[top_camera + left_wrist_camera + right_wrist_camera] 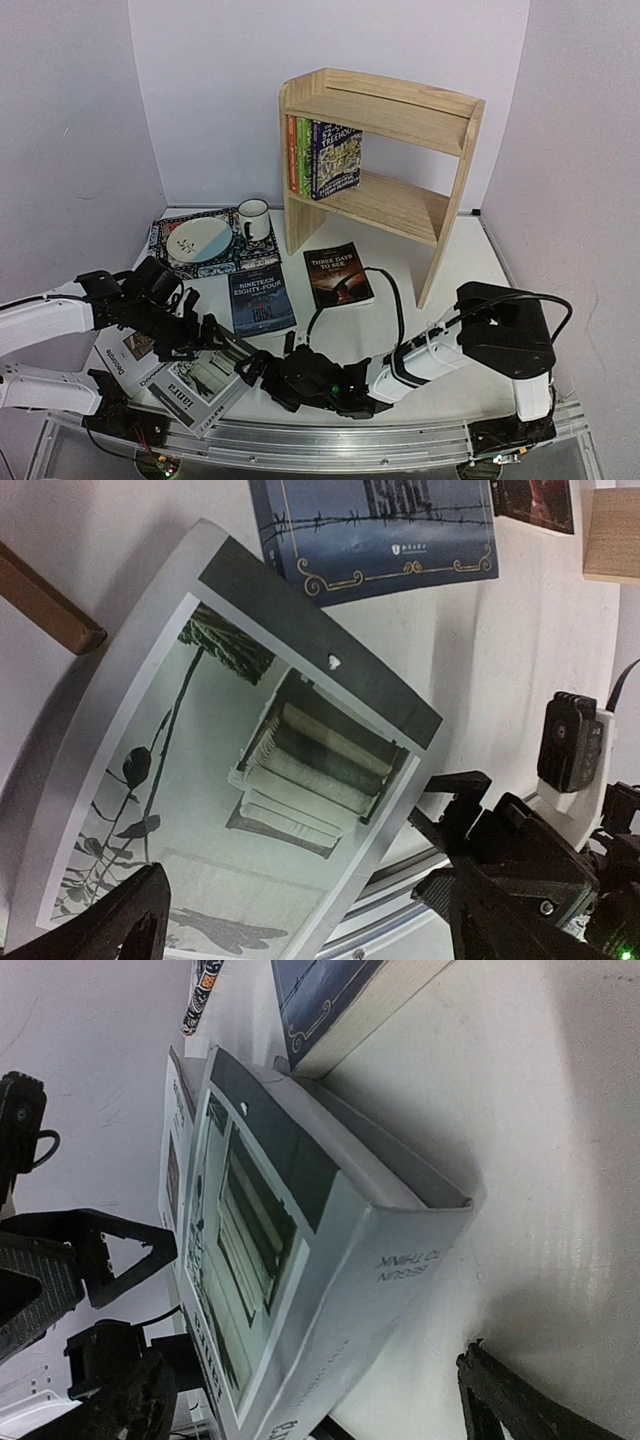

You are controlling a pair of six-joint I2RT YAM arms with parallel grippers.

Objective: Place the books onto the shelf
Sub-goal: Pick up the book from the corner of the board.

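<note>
Top external: mug (253, 218), plate (200, 240) on placemat (250, 259) left of shelf (390, 114).

Mug (253, 218) and plate (198, 240) on placemat (250, 259)

You have free room on the shelf (390, 112): the whole top tier, and the lower tier right of the three paperbacks (325, 158). In front of it the blue book (260, 300) and black book (337, 276) lie flat in your way; the mug (253, 218) stands just left of the shelf.
</note>
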